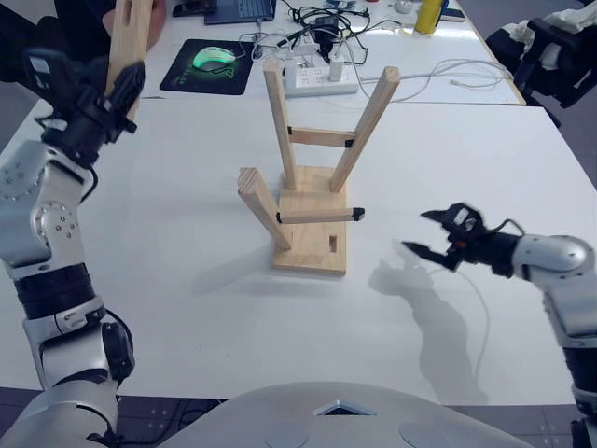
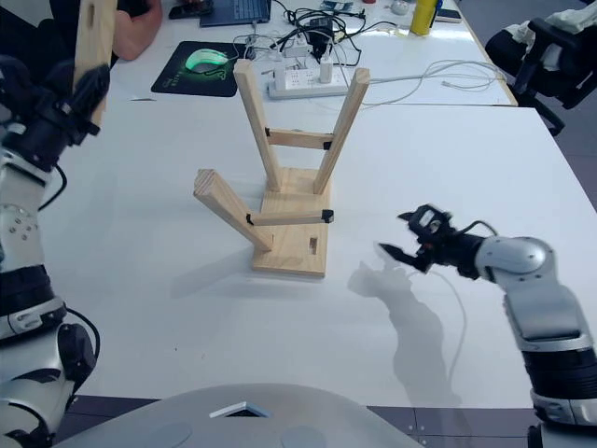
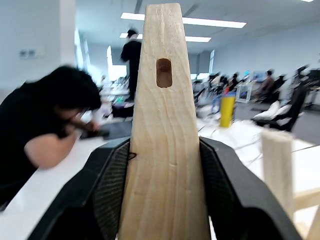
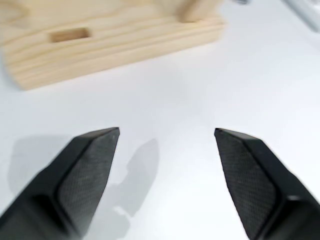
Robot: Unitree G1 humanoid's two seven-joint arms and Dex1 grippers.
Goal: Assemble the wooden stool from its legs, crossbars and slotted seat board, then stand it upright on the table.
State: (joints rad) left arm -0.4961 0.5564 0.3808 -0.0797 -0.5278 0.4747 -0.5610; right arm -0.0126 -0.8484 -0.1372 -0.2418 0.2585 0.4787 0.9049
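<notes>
Left gripper [image 1: 119, 91], raised at the far left, is clamped on a pale wooden stool leg [image 3: 164, 125] with an oval slot. Right gripper [image 1: 417, 233] hovers with its fingers spread, near the right edge of the light wooden seat board [image 1: 312, 254]. The board lies flat on the white table [image 1: 168, 280] and carries two upright legs [image 1: 280, 121] joined by a crossbar [image 1: 322, 137]. A leaning third leg [image 1: 261, 205] seems only loosely seated.

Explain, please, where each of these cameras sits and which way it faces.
Left eye view: on the head, looking forward and down at the stool on the table; left gripper and right gripper show.
Right eye view: beside it, same scene.
Left wrist view: looks along the leg held by the left gripper.
Right wrist view: looks down past the open right gripper at the seat board.
</notes>
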